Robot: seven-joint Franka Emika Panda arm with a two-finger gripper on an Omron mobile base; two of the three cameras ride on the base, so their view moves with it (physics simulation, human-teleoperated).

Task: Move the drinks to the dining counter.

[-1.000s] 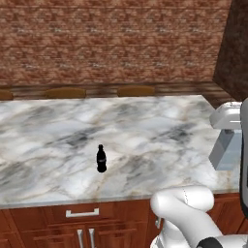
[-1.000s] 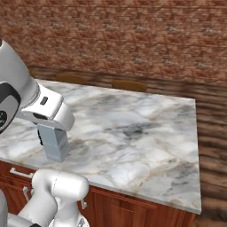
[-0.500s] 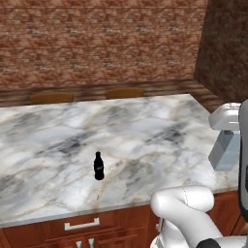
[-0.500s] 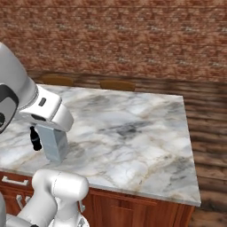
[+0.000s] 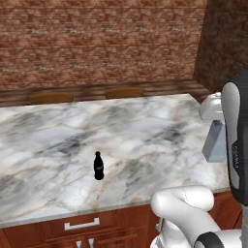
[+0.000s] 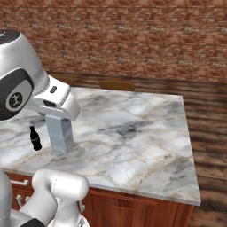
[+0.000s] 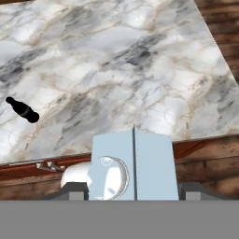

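The hand view is looking straight down the carton (image 7: 134,165), pale grey-blue with its ridge running up the middle, and the gripper (image 7: 134,193) is clamped on it, one dark finger (image 7: 72,191) showing on each flank. From that camera the bottle (image 7: 22,110) is lying out at ten o'clock from the carton, well apart, small and black on the marble, though the tilt there belongs to the camera. The left base view is showing what the hand view cannot: the bottle (image 5: 98,166) is standing upright near the front edge of the dining counter (image 5: 145,126), and the carton (image 5: 216,142) is hanging at the far right, partly hidden by the white arm (image 5: 235,140). The right base view is giving the clearest side look, with the carton (image 6: 60,134) upright below the wrist and the bottle (image 6: 35,138) just beside it at nine o'clock, not touching. Whether the carton's base is resting on the slab or hovering a touch above it, I cannot tell. The slab is white-grey veined marble, and in the left base view reddish wood drawers (image 5: 82,226) with a pale handle are sitting under it. Two round wooden stools (image 5: 124,92) are peeking over the far edge at twelve o'clock, a red-brown brick wall (image 5: 97,43) is running behind them, and dark plank flooring (image 6: 208,133) is showing at three o'clock in the right base view.
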